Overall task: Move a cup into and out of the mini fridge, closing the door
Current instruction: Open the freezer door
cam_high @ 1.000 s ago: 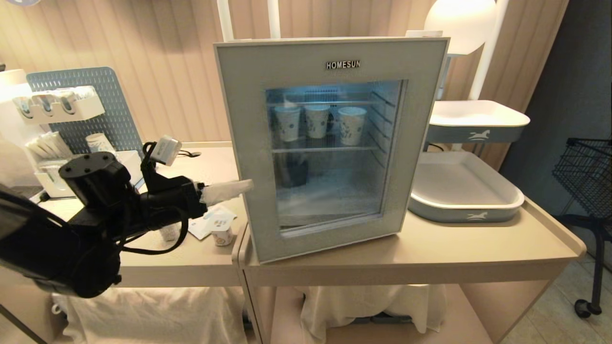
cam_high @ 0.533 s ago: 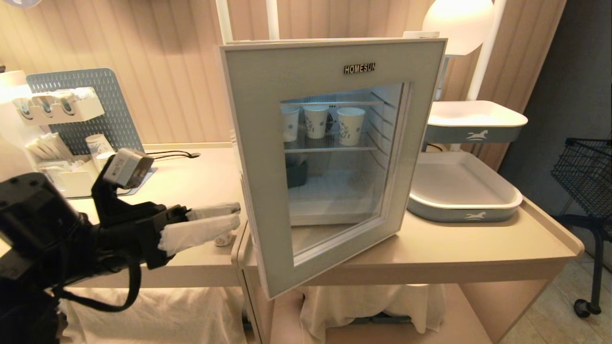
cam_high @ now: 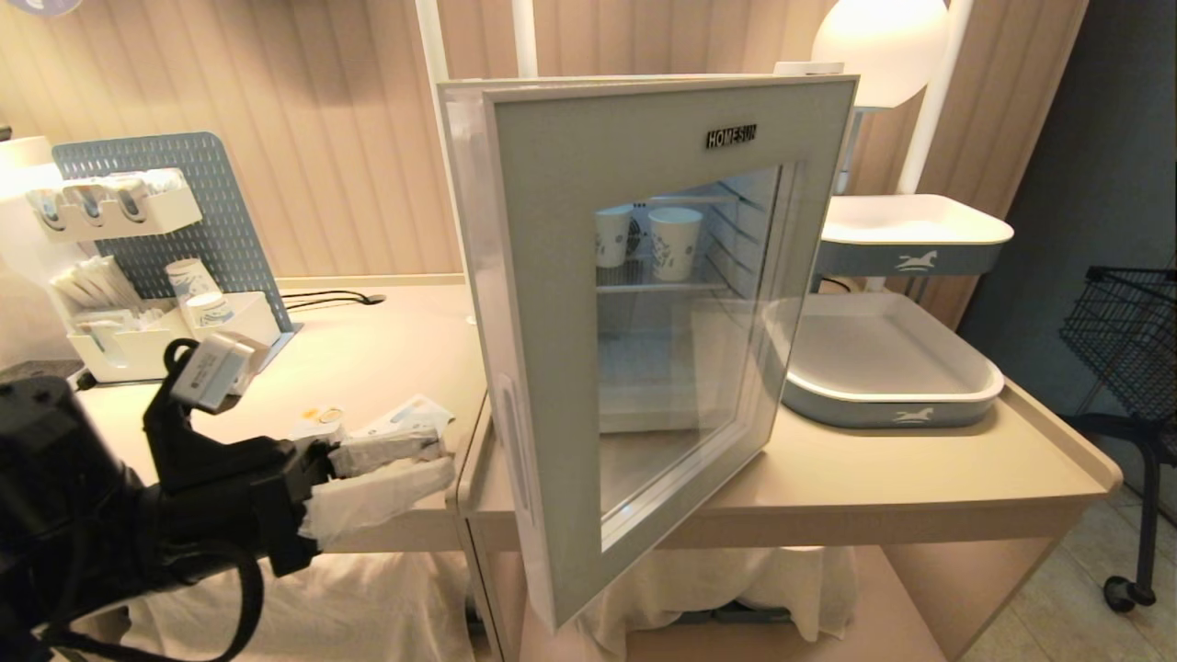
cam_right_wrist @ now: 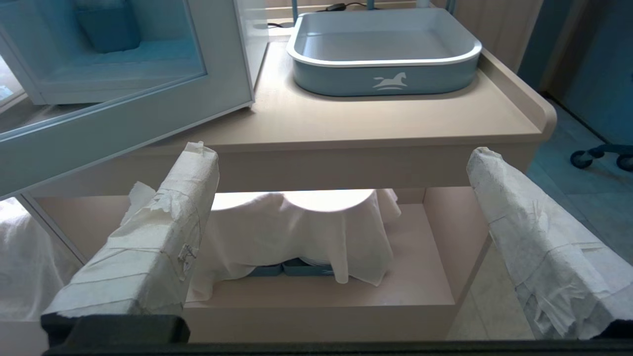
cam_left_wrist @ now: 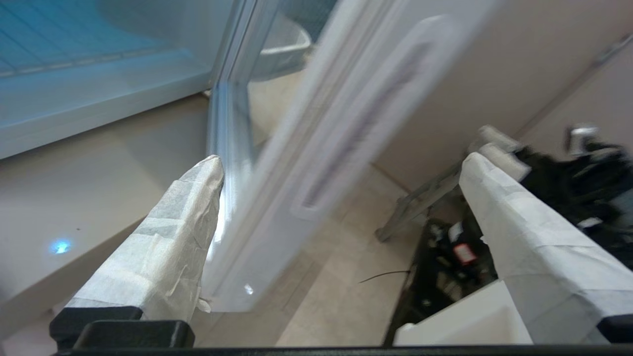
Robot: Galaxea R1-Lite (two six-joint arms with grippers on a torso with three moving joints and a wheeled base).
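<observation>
The white mini fridge (cam_high: 464,165) stands on the right table with its glass door (cam_high: 561,276) swung about half open toward me, hinged on its right side. Through the glass, two paper cups (cam_high: 674,241) stand on the upper wire shelf. My left gripper (cam_high: 446,460) hangs open and empty just left of the door's free edge, above the gap between the tables. In the left wrist view the left gripper (cam_left_wrist: 343,158) frames the door's edge with its recessed handle (cam_left_wrist: 361,123), apart from both fingers. My right gripper (cam_right_wrist: 341,151) is open and empty, low before the table's under-shelf.
A blue pegboard organiser (cam_high: 138,230) with cups and sachets stands on the left table, with small pots and packets (cam_high: 405,418) near its front. A grey tray (cam_high: 883,368) lies right of the fridge under a raised tray (cam_high: 919,230). A wire basket (cam_high: 1131,331) stands far right.
The fridge door has swung from almost shut to about half open. My left gripper has drawn back toward me, away from the door's left edge, still open.
</observation>
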